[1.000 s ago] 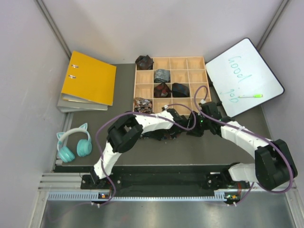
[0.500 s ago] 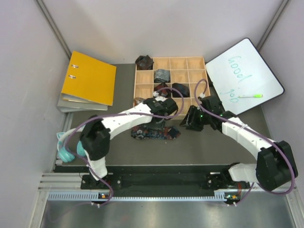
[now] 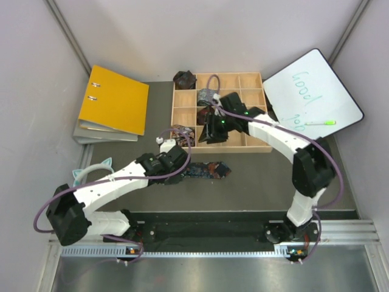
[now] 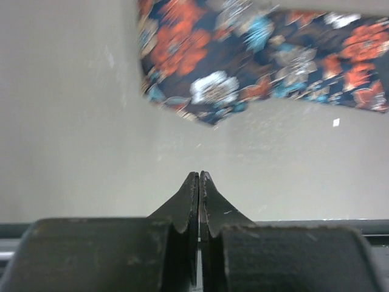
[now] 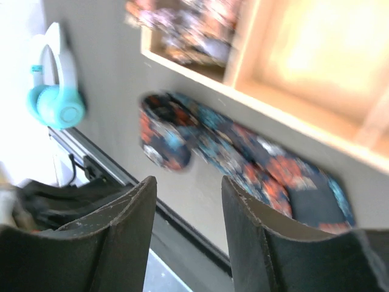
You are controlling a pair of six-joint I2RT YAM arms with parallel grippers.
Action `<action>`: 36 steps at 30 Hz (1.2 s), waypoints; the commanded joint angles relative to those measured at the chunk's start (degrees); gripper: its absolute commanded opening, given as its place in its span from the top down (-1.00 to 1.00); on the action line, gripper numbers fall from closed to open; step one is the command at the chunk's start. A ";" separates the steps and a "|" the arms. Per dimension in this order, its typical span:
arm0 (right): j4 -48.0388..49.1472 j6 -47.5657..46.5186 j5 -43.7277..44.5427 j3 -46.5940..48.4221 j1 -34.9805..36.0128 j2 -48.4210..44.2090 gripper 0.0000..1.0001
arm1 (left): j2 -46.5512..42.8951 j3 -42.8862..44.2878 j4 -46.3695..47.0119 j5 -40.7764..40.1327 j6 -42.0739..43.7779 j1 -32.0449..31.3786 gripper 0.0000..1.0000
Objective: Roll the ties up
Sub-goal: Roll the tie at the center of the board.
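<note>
We find the floral tie (image 3: 203, 171) lying on the bench (image 3: 255, 182), stretched along the near edge of the wooden tray (image 3: 267, 149) and just beside it. The left gripper (image 4: 199, 177) is pressed fully closed on nothing, its tips near the tie but apart from it. The right gripper (image 5: 185, 182) hangs over the tray's left half, jaws moderately apart and empty. Small bundled ties (image 3: 185, 79) sit in the tray's left compartments.

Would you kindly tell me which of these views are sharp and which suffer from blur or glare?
Top external view: evenly lit, sharp, the whiteboard writing legible. Left wrist view: the shut left tool crisp, the floral tie beyond it slightly soft. Right wrist view: smeared throughout, the wooden tray washed out by glare, the headphones blurred.
</note>
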 commanded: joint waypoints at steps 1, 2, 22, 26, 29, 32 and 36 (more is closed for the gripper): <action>-4.58 -3.33 0.85 12.65 4.32 9.77 0.10 | -4.74 -5.02 6.64 1.16 -6.01 0.73 1.00; -6.07 -3.60 1.11 14.76 4.95 11.55 0.13 | -5.19 -5.81 6.81 0.99 -6.37 1.08 1.00; -5.47 -2.64 4.63 29.46 11.11 28.88 0.36 | -2.30 -18.39 26.32 8.28 -4.96 8.21 1.00; -5.29 -2.29 4.89 28.15 11.98 29.06 0.36 | -0.36 -18.57 28.17 6.62 -5.75 8.29 1.00; -4.33 -1.49 4.72 25.95 12.43 28.53 0.36 | 0.95 -18.57 29.05 5.03 -5.84 8.56 1.00; -3.62 -0.88 4.37 24.10 12.78 27.74 0.37 | 2.18 -18.39 30.98 3.63 -5.93 8.56 1.00; -3.62 -0.44 4.02 22.69 13.04 27.04 0.38 | 5.00 -16.11 30.55 0.47 -5.84 8.73 1.00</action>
